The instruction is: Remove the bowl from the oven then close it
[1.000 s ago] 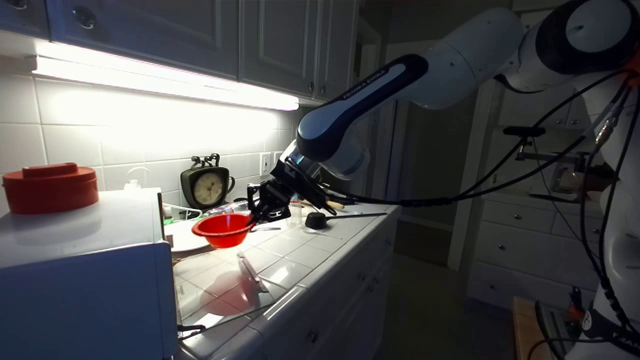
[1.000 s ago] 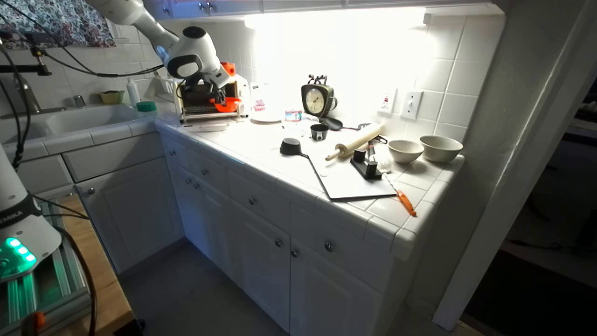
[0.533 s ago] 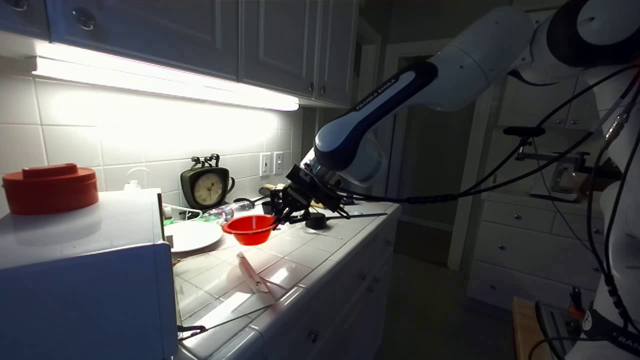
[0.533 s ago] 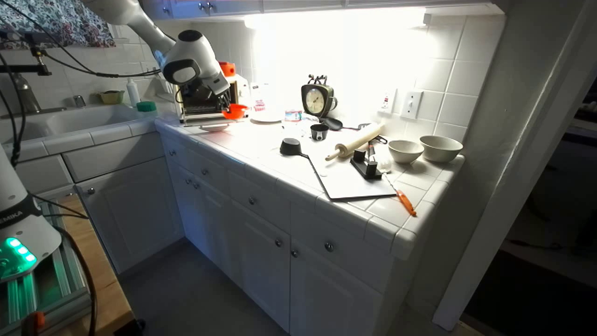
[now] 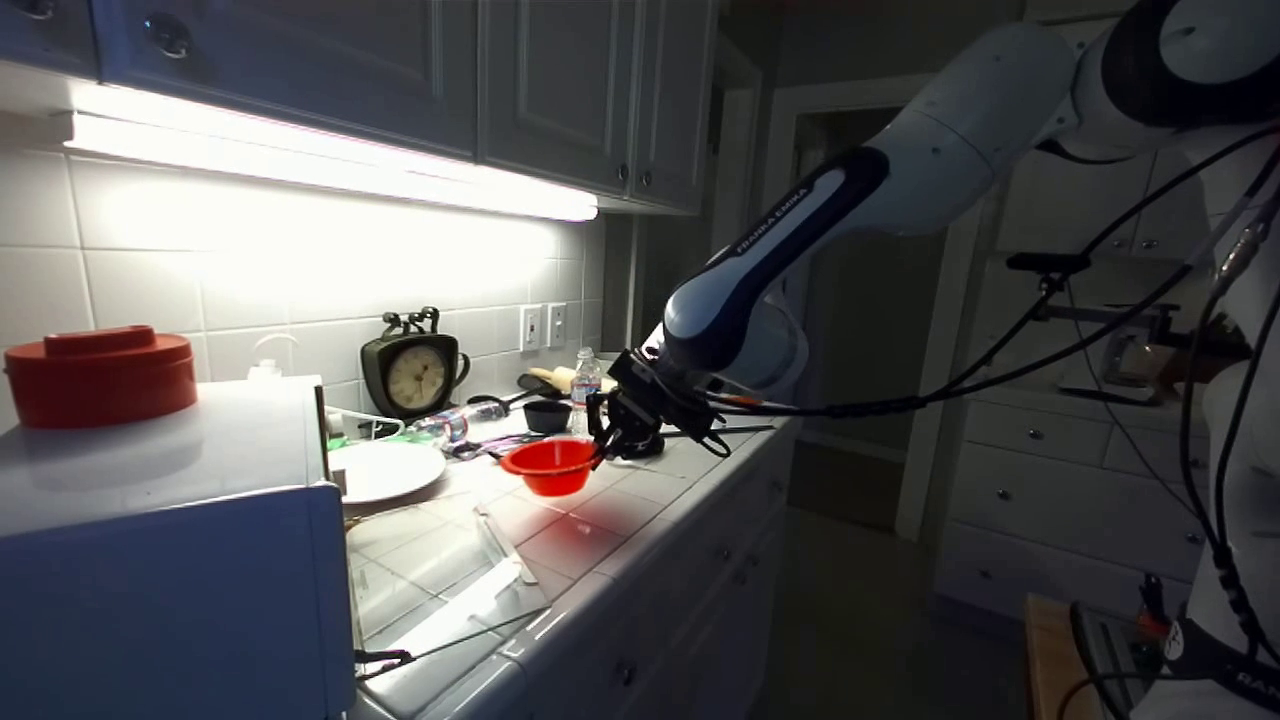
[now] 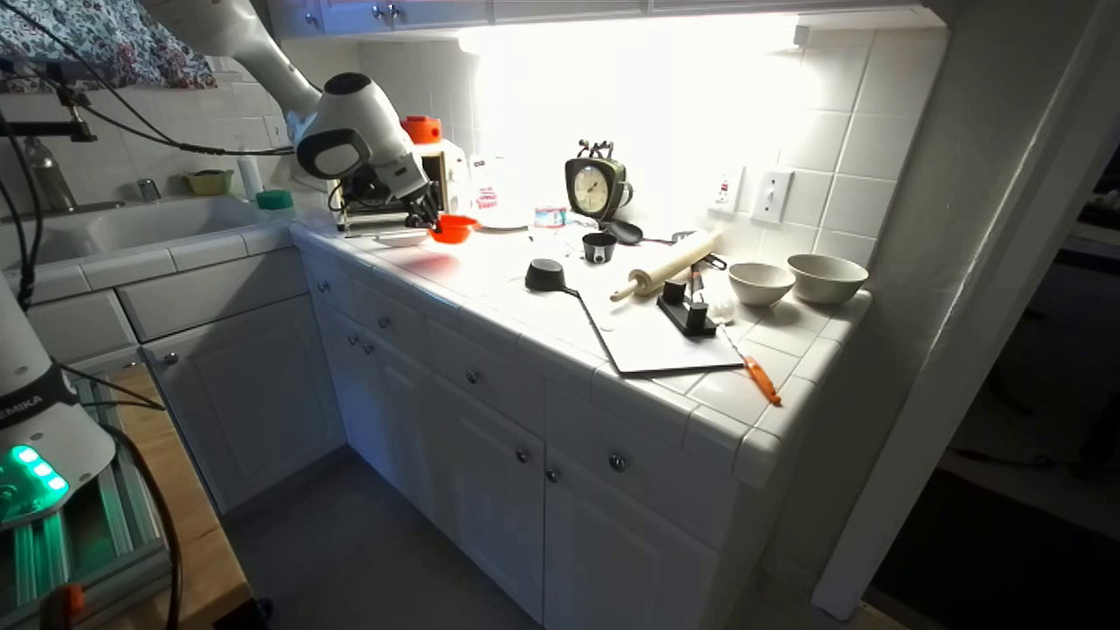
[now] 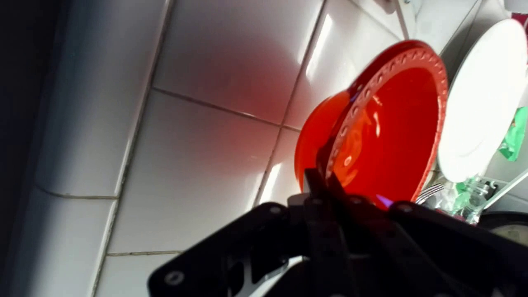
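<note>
Black two-fingered pincer (image 7: 324, 183): fingers drawn together with only a rim's thickness between; has hold of the small, shallow, glossy red bowl (image 7: 396, 119) by its edge.
Red bowl: at the pincer's tips, roughly upright, beaded around the rim; in both exterior views outside the oven (image 5: 160, 620) and raised over the counter (image 7: 198, 165).
Oven, pale white-grey, boxy, flat-topped: left of the pincer in an exterior view, well apart from it.
Glassy see-through oven door (image 5: 450, 585): lowered, reaching over the counter between oven and pincer.
Counter, white glazed tile: below the pincer; bears a red reflection under the bowl.
Red lidded tub (image 5: 100, 380): on the oven's flat top, well to the left of the pincer.
Flat white plate (image 7: 486, 99): beyond the bowl from the pincer's fingertips.
Dark-green dial clock (image 5: 412, 380): left of the pincer and farther back, near the tiled wall.
Clear upright plastic bottle (image 5: 586, 378): just behind the pincer.
Clear plastic bottle on its side (image 5: 455, 428): left of the pincer, in front of the clock.
White-and-black robot arm (image 5: 790, 250): rising to the right from the pincer.
Black upright cup (image 6: 599, 249): right of the pincer.
Black upturned cup (image 6: 546, 275): right of the pincer, handle toward the board.
Pale wooden rolling pin (image 6: 669, 265): farther right of the pincer.
White flat board (image 6: 652, 350): right of the pincer, near the counter's front edge.
Smaller cream bowl (image 6: 759, 286), larger cream bowl (image 6: 827, 280): side by side, far right of the pincer.
</note>
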You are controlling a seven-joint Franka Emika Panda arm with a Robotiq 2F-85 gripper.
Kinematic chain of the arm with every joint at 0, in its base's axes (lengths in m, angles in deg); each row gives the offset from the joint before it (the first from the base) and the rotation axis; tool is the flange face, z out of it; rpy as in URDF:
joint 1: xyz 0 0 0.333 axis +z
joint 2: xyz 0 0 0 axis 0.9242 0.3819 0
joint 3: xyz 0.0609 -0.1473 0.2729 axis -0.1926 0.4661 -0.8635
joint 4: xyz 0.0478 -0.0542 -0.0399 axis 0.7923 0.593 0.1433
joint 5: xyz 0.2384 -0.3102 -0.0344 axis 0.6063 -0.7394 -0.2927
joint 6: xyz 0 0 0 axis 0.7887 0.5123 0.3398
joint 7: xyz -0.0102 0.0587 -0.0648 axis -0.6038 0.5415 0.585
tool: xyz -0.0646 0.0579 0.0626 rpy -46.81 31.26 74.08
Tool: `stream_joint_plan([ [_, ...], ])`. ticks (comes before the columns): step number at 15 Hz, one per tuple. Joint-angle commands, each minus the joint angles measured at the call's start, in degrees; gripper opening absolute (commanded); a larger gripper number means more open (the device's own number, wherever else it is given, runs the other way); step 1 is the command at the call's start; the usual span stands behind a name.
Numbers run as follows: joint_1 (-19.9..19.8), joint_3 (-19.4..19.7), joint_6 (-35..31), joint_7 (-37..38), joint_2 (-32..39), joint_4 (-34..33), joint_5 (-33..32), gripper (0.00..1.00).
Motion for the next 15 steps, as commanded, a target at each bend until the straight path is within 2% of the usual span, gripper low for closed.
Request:
stream_joint_plan([
  [1, -0.6, -0.7, -2.1, 1.4, -1.5, 2.9, 1.9, 0.01],
  [5, -0.8, -0.5, -2.6, 2.6, -1.0, 3.7, 1.7, 0.01],
  [6, -0.8, -0.4, -2.5, 2.9, -0.9, 3.8, 1.6, 0.06],
  [7, -0.9, -0.3, -2.5, 3.1, -0.9, 4.0, 1.5, 0.16],
  [8, -0.9, -0.2, -2.4, 3.4, -0.8, 4.2, 1.3, 0.31],
  [10, -1.0, -0.2, -2.2, 3.7, -0.8, 4.3, 1.3, 0.37],
  [15, -0.5, -0.3, -1.2, 4.2, -2.9, 4.4, 0.8, 0.73],
])
